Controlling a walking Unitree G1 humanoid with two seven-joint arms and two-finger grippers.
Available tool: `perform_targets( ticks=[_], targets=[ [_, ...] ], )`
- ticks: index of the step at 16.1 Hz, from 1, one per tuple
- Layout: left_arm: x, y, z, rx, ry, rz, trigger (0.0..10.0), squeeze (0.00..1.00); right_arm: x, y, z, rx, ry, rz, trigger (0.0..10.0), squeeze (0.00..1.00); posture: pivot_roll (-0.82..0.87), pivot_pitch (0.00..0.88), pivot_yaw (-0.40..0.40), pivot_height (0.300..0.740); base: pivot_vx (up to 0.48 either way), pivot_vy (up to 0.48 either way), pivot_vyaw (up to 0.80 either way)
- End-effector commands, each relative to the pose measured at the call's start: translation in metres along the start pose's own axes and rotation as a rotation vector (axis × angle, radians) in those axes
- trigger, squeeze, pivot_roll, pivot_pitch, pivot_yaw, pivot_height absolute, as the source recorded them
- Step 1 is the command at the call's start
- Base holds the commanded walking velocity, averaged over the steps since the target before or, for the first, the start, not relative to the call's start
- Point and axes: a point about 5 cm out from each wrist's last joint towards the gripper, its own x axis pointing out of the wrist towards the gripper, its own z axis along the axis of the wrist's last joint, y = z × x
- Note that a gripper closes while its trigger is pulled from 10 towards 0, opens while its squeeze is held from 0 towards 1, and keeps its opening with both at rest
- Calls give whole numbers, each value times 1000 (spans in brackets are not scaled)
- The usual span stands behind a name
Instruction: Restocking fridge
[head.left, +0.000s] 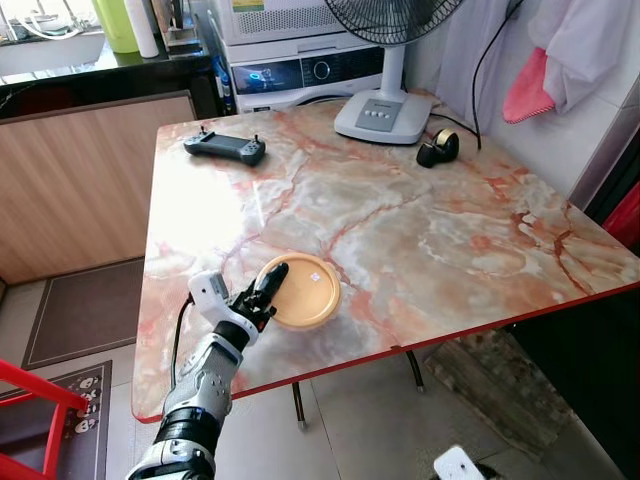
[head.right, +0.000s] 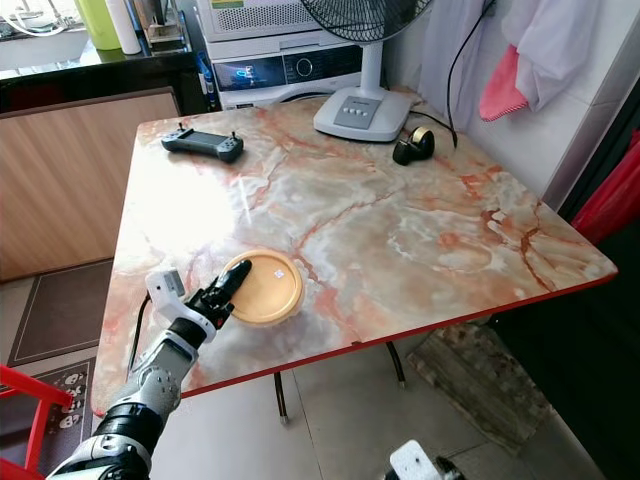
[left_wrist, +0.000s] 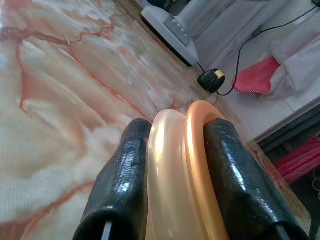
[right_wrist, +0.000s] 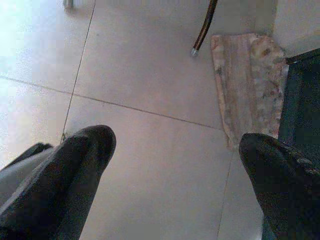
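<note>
A round orange-lidded container (head.left: 305, 291) is held just above the marble table (head.left: 420, 230), near its front edge. My left gripper (head.left: 268, 287) reaches over that edge and is shut on the container's near rim. In the left wrist view the two black fingers (left_wrist: 122, 185) pinch the cream body and orange lid (left_wrist: 197, 165) between them. My right gripper (right_wrist: 175, 175) hangs low beside the table, open, above the tiled floor (right_wrist: 150, 75).
A black handheld controller (head.left: 225, 148) lies at the table's far left. A white fan base (head.left: 385, 115) and a black tape dispenser (head.left: 438, 148) stand at the back. A red frame (head.left: 40, 410) sits on the floor at my left. A cloth mat (right_wrist: 247, 85) lies under the table.
</note>
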Motion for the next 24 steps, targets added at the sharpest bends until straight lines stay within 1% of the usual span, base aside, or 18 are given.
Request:
perform_targets(
  ticks=[1,2,3,4,5,6,7,8,9,10,13,15,16,19,24],
  targets=[
    [4,0,11,-5,-32,3,0,0,1,-2,0,39,11,-10,10000,0,-49,0,29,740,0,0,0],
    [4,-2,15,-26,-63,-3,0,0,1,-4,1,76,12,-24,10000,0,-42,0,28,740,0,0,0],
    [6,-6,21,-50,-91,-18,0,0,1,-5,1,136,21,-37,10000,0,-25,0,29,740,0,0,0],
    [7,-9,24,-47,-99,-29,4471,0,1,-6,1,180,29,-45,10000,0,-13,0,32,740,0,0,0],
    [9,-12,28,-41,-112,-33,10000,0,1,-6,0,234,37,-56,10000,0,1,0,33,740,0,0,0],
    [9,-13,29,-43,-119,-34,10000,0,1,-7,0,258,39,-62,10000,0,5,0,33,740,0,0,0],
    [10,-14,35,-52,-146,-31,10000,0,1,-7,-1,320,44,-74,10000,0,17,0,31,740,0,0,0],
    [10,-15,43,-61,-178,-16,10000,0,1,-6,-2,402,50,-86,10000,0,24,0,34,740,0,0,0],
    [9,-15,46,-62,-189,-8,10000,0,1,-6,-2,439,52,-90,10000,0,25,0,35,740,0,0,0],
    [1,-11,53,-40,-224,43,10000,0,1,-4,-2,526,41,-95,10000,0,29,0,42,740,0,0,0],
    [-6,-1,55,-10,-236,126,10000,0,1,-2,-2,522,45,-86,10000,0,40,0,62,740,0,0,0],
    [-8,1,63,42,-248,161,10000,0,1,0,-2,556,57,-89,10000,0,44,0,79,740,0,0,0],
    [-8,0,66,61,-243,163,10000,0,1,1,-2,572,60,-88,10000,0,50,0,86,740,0,0,0],
    [-6,-4,65,77,-228,156,10000,0,1,3,-3,591,70,-89,10000,0,41,0,100,740,0,0,-133],
    [-3,-11,59,84,-209,133,10000,0,1,4,-5,589,87,-85,10000,0,33,0,93,740,0,0,-800]
  ],
)
